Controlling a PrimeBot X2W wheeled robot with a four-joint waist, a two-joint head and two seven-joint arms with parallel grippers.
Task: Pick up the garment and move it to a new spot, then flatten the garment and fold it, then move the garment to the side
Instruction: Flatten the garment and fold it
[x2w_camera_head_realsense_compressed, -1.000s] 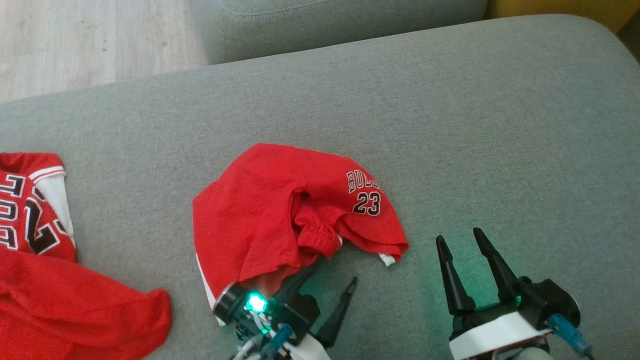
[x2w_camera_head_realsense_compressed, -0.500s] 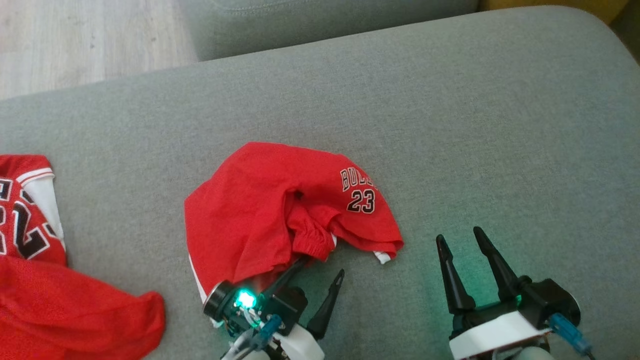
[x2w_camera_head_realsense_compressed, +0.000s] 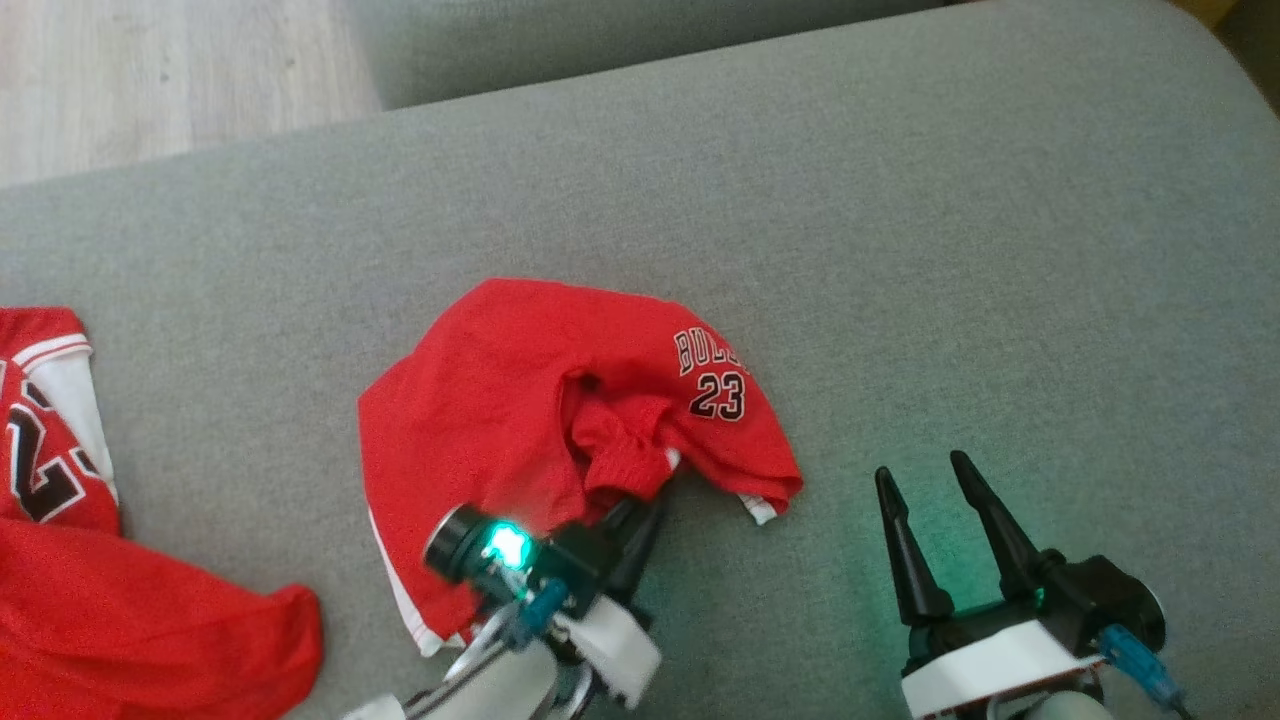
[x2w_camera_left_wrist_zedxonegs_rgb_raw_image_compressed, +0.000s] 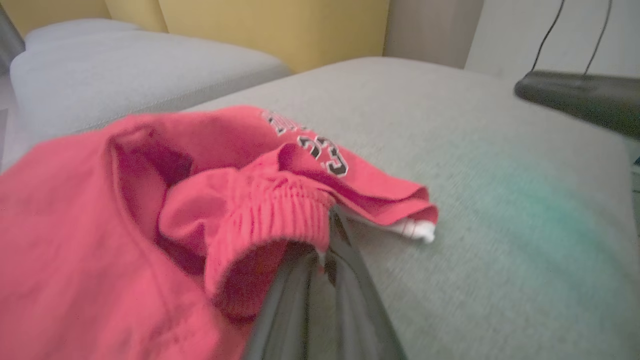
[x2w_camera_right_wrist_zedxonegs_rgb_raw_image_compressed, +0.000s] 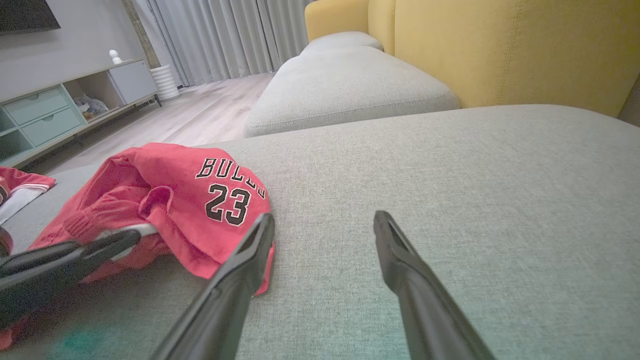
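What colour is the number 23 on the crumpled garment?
Black with white outline, on the red garment; clearest in right wrist view.

Matt cloth garment (x2w_camera_head_realsense_compressed: 480, 420), woven sofa (x2w_camera_head_realsense_compressed: 900, 250)

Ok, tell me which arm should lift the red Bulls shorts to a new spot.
Left. The left gripper is shut on the red Bulls shorts at their elastic waistband; the right gripper stands open beside them, holding nothing.

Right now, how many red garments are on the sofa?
2. The red shorts lie in the middle, waistband pinched by the left hand; a red jersey lies at the left edge, cut off, so more may be hidden.
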